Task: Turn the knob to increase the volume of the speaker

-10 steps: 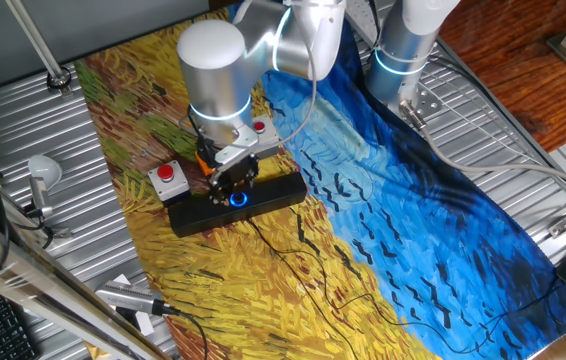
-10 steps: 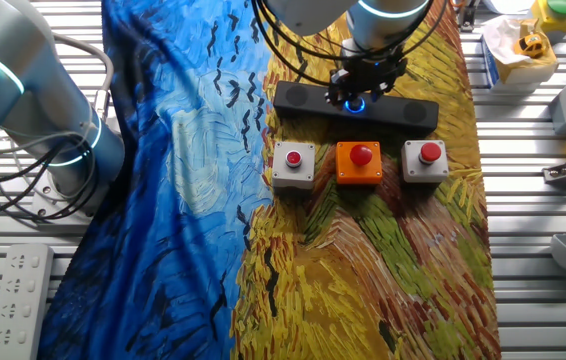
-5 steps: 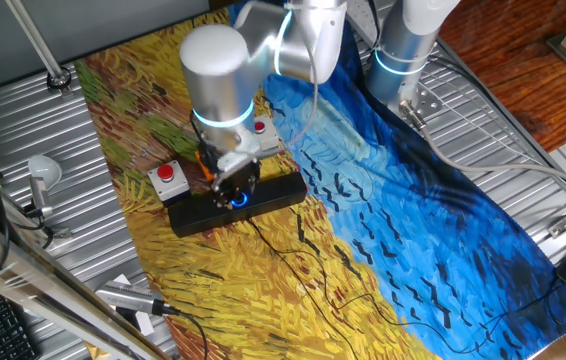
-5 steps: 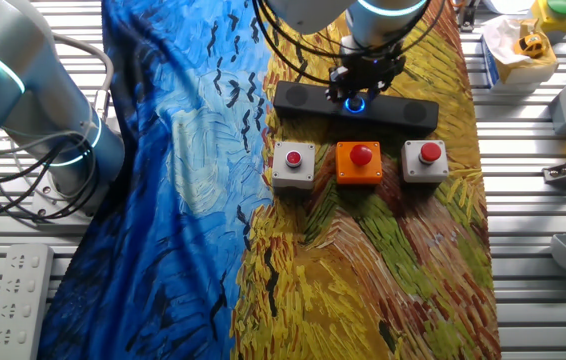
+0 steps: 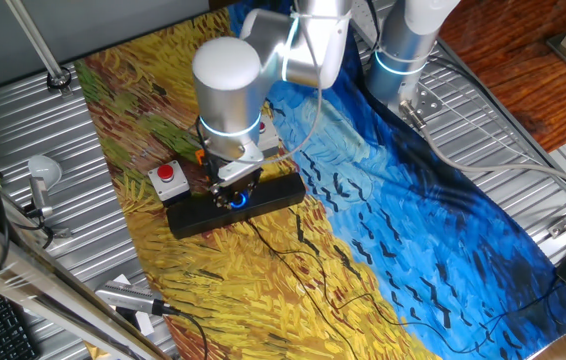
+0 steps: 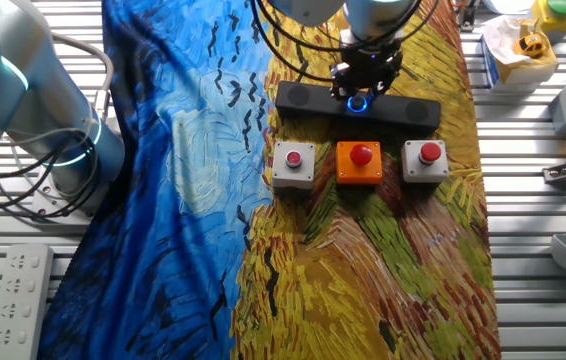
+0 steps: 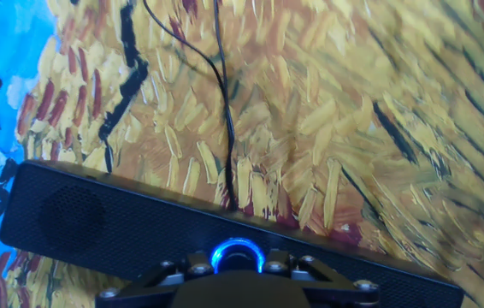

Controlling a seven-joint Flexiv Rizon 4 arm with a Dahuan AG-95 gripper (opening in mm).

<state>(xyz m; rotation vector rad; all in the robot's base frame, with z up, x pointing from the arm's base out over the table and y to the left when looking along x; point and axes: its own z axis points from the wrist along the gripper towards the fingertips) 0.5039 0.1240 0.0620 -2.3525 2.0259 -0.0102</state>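
The speaker (image 5: 263, 198) (image 6: 308, 98) (image 7: 97, 218) is a long black bar lying on the painted cloth. The knob (image 5: 237, 199) (image 6: 360, 102) (image 7: 237, 254) glows with a blue ring at the bar's middle. My gripper (image 5: 233, 189) (image 6: 365, 85) (image 7: 237, 267) comes straight down onto it. In the hand view a finger (image 7: 178, 272) presses in on each side of the ring. The gripper is shut on the knob. A thin black cable (image 7: 223, 103) runs away from the bar's rear side.
Three boxes with red push buttons stand in a row beside the speaker: a grey box (image 6: 294, 164), an orange box (image 6: 360, 161) and another grey box (image 6: 427, 160). A second arm's base (image 6: 48, 110) stands at the cloth's edge. A power strip (image 6: 13, 290) lies on the slatted table.
The arm's large wrist joint has swung to the right while the gripper stayed on the knob and rotated about it. The speaker has not shifted.
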